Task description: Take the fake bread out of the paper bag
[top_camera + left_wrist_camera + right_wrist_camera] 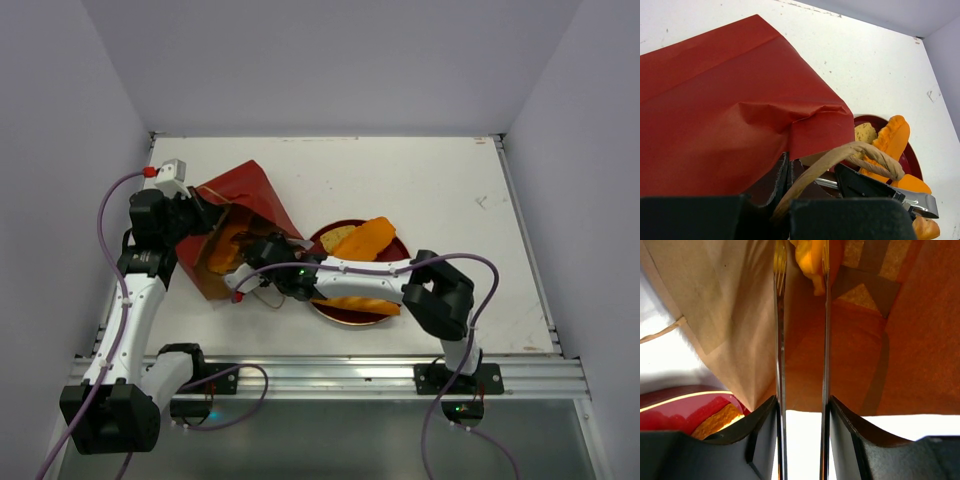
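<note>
Nearest me, the red plate [350, 321] holds what is already out: one orange loaf [362, 304] on its near side, a second loaf [366, 238] and a pale slice [338, 237] on its far side. So the task reads as mostly done. Just left of the plate, the right gripper [801, 270] reaches into the mouth of the paper bag [240, 190], which lies tipped on the tabletop [430, 190] with its opening toward the plate. Right wrist view: the arms of the metal tongs stand parallel with a narrow gap, and the fake bread piece [807, 257] fills that gap at the tips, deep against the brown inside wall. I judge they are not yet pinched on it. Farther back, the left gripper [785, 172] is clamped on the bag's upper edge beside the cord handle [860, 150], holding the mouth open. Step in hand: pulling a piece from the bag. Next move, as I see it: close the tongs, draw the right arm straight back along the bag's length without snagging paper or cord, while the left holds firm, then set the piece by the others. I cannot tell whether more bread lies behind it.
</note>
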Controlling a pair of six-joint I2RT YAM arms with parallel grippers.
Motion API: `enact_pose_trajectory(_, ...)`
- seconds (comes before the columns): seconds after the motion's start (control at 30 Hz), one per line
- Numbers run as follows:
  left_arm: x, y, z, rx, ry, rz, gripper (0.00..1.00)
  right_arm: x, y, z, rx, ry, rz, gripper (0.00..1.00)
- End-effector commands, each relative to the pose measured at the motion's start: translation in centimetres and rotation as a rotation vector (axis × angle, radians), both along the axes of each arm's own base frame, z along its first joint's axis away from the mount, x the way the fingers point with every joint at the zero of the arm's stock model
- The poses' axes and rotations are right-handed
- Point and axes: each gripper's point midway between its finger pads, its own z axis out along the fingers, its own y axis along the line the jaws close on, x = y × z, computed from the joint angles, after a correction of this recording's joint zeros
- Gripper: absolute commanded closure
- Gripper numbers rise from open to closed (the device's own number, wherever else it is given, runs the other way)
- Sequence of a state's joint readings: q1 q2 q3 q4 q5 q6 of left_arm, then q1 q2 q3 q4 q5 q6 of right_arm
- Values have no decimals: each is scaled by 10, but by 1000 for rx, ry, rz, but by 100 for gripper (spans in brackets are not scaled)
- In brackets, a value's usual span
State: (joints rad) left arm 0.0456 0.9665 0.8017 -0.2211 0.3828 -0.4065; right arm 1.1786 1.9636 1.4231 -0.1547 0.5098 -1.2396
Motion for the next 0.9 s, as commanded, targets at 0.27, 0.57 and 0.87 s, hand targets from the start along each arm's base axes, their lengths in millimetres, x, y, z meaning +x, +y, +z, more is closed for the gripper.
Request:
enact_pose_trajectory(0.27, 2, -2, 23, -2, -53, -25, 100, -10, 14, 19, 45, -47, 22, 53)
enact_pose_trajectory(0.57, 3, -3, 25, -7, -56, -28, 100, -19, 15, 15, 16, -15, 38, 53)
enact_pose_trajectory(0.87, 3, -4, 25, -13, -58, -31, 100, -18, 21, 18, 25, -19, 28, 52)
